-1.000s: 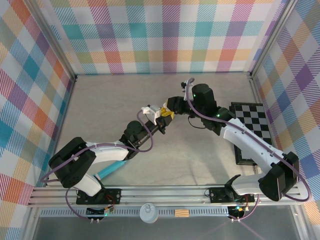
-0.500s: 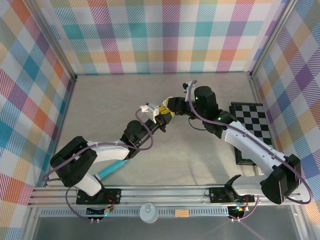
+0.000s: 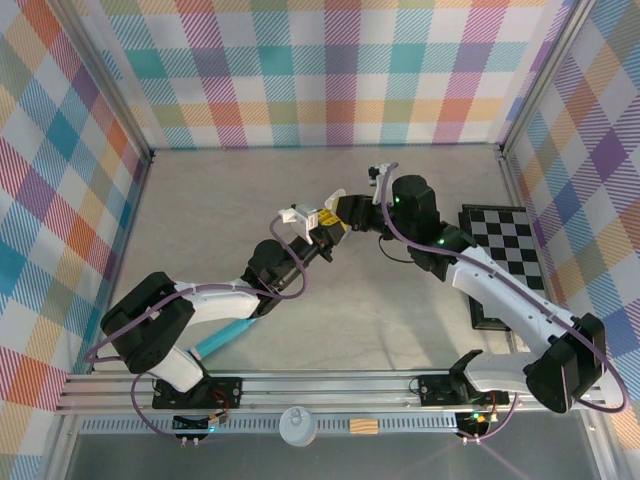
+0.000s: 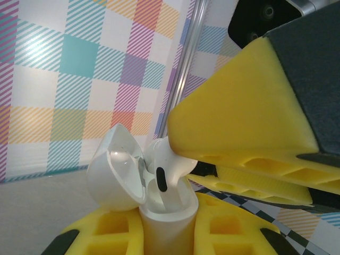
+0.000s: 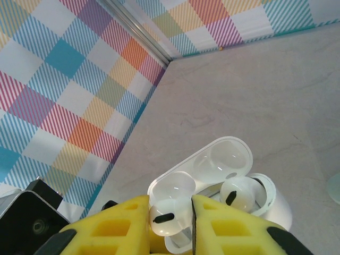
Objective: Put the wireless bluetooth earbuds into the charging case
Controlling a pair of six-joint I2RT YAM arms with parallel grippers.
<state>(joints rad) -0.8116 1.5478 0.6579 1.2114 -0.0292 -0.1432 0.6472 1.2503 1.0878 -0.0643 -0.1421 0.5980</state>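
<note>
Table: grey, matte, stone-like.
Change: my left wrist has crept slightly up-table, my right one slightly to the right; the tips still meet.
Left gripper: yellow foam pads clamped tight on the charging case, which is glossy white with its lid flipped open.
Right gripper: nearly closed, pinching a white earbud at the case's mouth.
Second earbud: seated in its well.

The table has a pale grey, stone-like top with faint mottling, and most of the surface is bare. A black-and-white checkered board in a dark frame lies flat along the right edge, about midway between the far and near edges. A turquoise stick lies slanted near the near-left corner, and only part of it shows. A metal rail runs along the near edge.
</note>
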